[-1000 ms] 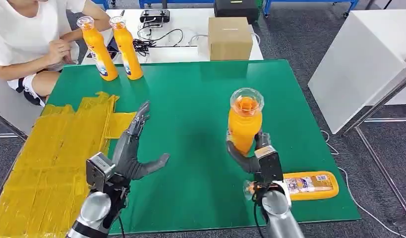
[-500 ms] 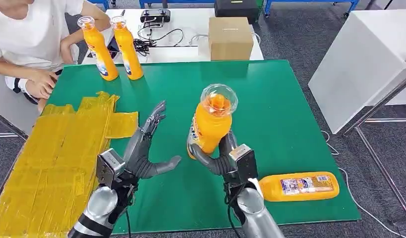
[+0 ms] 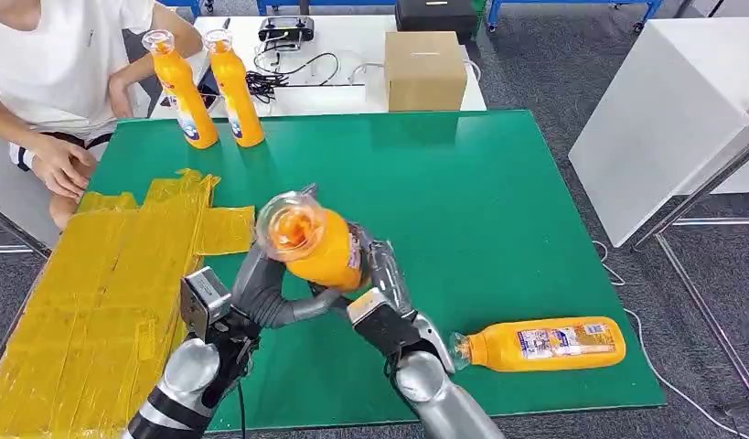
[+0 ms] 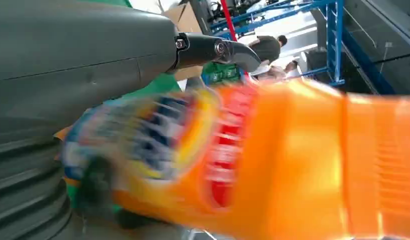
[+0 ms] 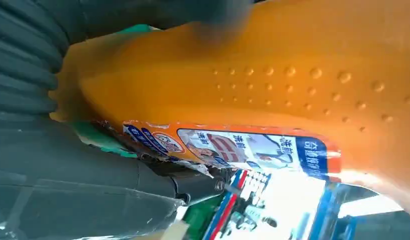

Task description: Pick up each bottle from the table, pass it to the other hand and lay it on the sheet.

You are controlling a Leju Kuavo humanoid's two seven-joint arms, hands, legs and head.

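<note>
An orange bottle (image 3: 308,243) with a clear cap hangs over the green table (image 3: 498,201), tilted with its cap toward the yellow sheet (image 3: 96,293). My right hand (image 3: 381,294) grips its lower body. My left hand (image 3: 261,291) cups the bottle from the other side, thumb under it, fingers hidden behind it. In the left wrist view the blurred bottle (image 4: 293,160) lies against the palm, with a straight finger held off it. The right wrist view has the bottle (image 5: 268,75) close against my right hand (image 5: 67,190). Another orange bottle (image 3: 544,343) lies near the front right edge.
Two more orange bottles (image 3: 180,91) (image 3: 233,89) stand at the table's far left corner. A person (image 3: 50,82) sits beside that corner. A cardboard box (image 3: 423,69) and cables lie on the white table behind. A white cabinet (image 3: 663,119) stands to the right.
My right hand has carried the bottle left across the table and tipped it over toward the sheet, into my left hand's palm. The left hand stayed about where it was.
</note>
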